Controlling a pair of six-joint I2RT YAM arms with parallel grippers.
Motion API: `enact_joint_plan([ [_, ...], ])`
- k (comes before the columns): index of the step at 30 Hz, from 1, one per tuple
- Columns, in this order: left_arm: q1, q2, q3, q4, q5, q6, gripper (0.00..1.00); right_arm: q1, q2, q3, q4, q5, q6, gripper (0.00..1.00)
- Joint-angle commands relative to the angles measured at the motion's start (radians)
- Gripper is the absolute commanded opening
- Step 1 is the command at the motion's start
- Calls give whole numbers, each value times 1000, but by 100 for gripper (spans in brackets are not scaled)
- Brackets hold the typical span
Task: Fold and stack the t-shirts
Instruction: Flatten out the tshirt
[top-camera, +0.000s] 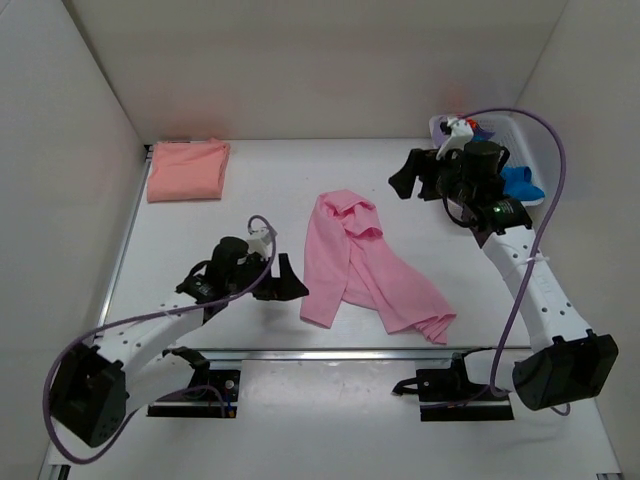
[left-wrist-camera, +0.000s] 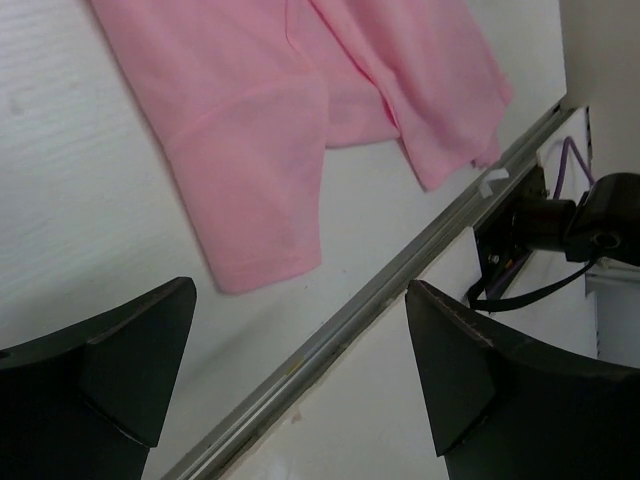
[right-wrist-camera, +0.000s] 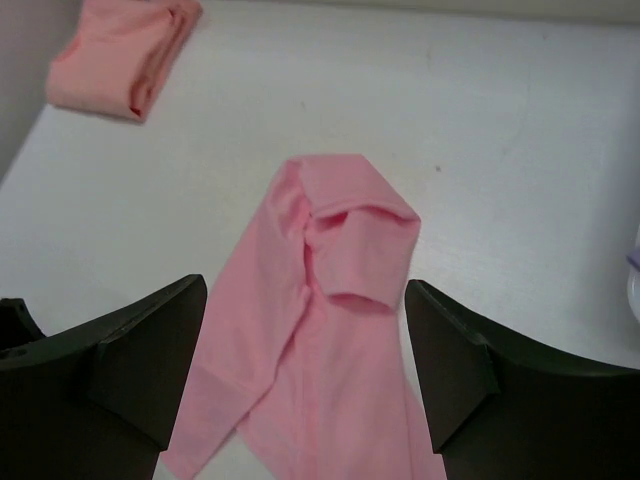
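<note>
Two arms rise from the bottom edge of the overhead view, over a white table (top-camera: 262, 195). Nearest, at lower left of centre, the left gripper (top-camera: 288, 280) hangs low just beside the near left corner of the light pink t-shirt (top-camera: 352, 262). Its jaws stand wide apart with nothing between them, and in its wrist view the shirt's hem lies just ahead of the fingers (left-wrist-camera: 120, 370), not touching them.

That pink shirt sprawls in the middle of the frame, unfolded and rumpled. One end is bunched over itself toward the top and a long tail runs down to the lower right.

Farther back, at upper right, the right gripper (top-camera: 403, 178) is held above the table, jaws likewise spread and empty, looking down on the pink shirt. Behind it a white basket (top-camera: 515, 130) is mostly hidden by the arm, with some blue cloth (top-camera: 522, 183) showing.

At the far upper left, the salmon-peach t-shirt (top-camera: 187, 170) lies folded in the corner, well apart from the pink one.
</note>
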Motion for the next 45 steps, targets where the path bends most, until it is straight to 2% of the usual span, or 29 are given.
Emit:
enact_joint_plan([
  [1, -84, 94, 0, 106, -43, -4, 98, 24, -17, -84, -100, 99, -65, 78],
  [6, -179, 271, 78, 114, -113, -5, 97, 41, -76, -242, -138, 174, -79, 77],
  [9, -262, 418, 176, 63, -169, 16, 96, -23, -131, -341, -142, 143, -64, 76],
  [13, -324, 536, 270, 31, -192, 13, 87, -54, -188, -441, -175, 129, -76, 70],
  [16, -336, 607, 298, -5, -225, 13, 80, -21, -194, -449, -232, 151, -107, 60],
  [18, -345, 659, 315, -43, -242, 11, 70, 27, -185, -440, -267, 141, -117, 56],
  [19, -350, 667, 315, -46, -252, 7, 61, 53, -175, -446, -276, 138, -119, 55],
  [21, -335, 693, 307, -35, -249, -13, 39, 109, -164, -461, -286, 135, -118, 54],
  [23, -327, 696, 289, -25, -232, -32, 9, 157, -167, -498, -277, 139, -105, 54],
  [24, -325, 693, 279, -17, -247, -29, 0, 189, -168, -515, -269, 133, -92, 54],
  [27, -284, 644, 252, -49, -275, -9, 0, 278, -158, -559, -261, 112, -42, 53],
  [29, -246, 606, 226, -51, -281, -6, 0, 338, -141, -567, -247, 113, -1, 48],
  [31, -203, 548, 200, -61, -285, -5, 0, 412, -98, -581, -250, 121, 30, 48],
  [36, -137, 439, 148, -86, -298, 16, 0, 472, -29, -636, -217, 116, 80, 49],
  [39, -92, 379, 114, -92, -281, 21, 0, 522, 46, -652, -201, 164, 103, 50],
  [43, -65, 331, 77, -93, -269, 21, 0, 599, 146, -642, -186, 202, 134, 46],
  [44, -58, 319, 68, -90, -262, 18, 0, 626, 173, -636, -178, 202, 148, 38],
  [45, -58, 314, 62, -86, -262, 21, 0, 653, 201, -627, -169, 219, 172, 18],
])
